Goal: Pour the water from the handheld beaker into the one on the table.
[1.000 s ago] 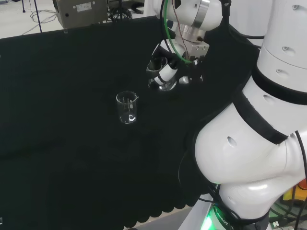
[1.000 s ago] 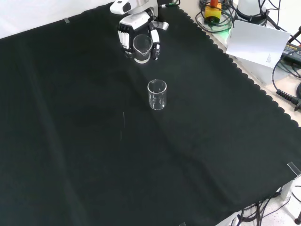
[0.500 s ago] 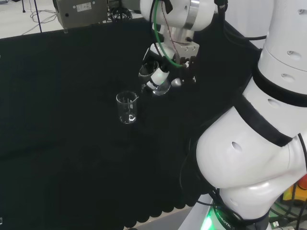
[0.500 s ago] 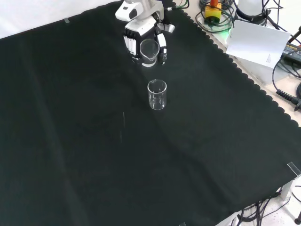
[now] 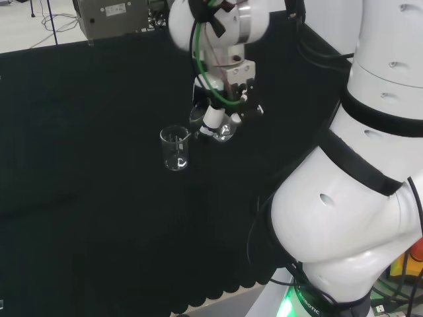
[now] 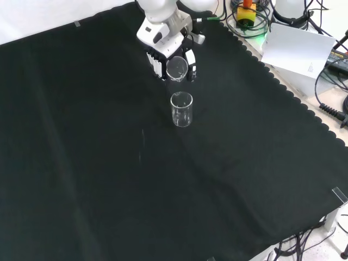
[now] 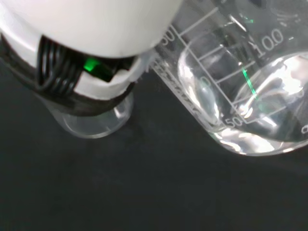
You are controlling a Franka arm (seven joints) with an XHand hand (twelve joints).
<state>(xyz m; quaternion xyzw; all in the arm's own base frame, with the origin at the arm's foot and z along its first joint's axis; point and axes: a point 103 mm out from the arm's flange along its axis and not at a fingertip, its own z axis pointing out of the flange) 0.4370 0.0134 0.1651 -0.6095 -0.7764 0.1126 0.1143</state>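
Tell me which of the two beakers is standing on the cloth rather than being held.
The free-standing beaker, upright and alone on the black cloth. The other beaker is off the cloth, gripped in the hand, just beyond it in the front view.

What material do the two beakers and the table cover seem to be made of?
Held beaker: clear glass or plastic, glossy, with printed white marks. Standing beaker: equally clear, with bright rim glints. Cover: matte black cloth, with a scalloped edge.

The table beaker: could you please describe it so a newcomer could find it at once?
Start at the black cloth in the front view and find the robot hand near its top. Just below it stands the table beaker, upright and untouched, while the other beaker is held, tilted, in the fingers.
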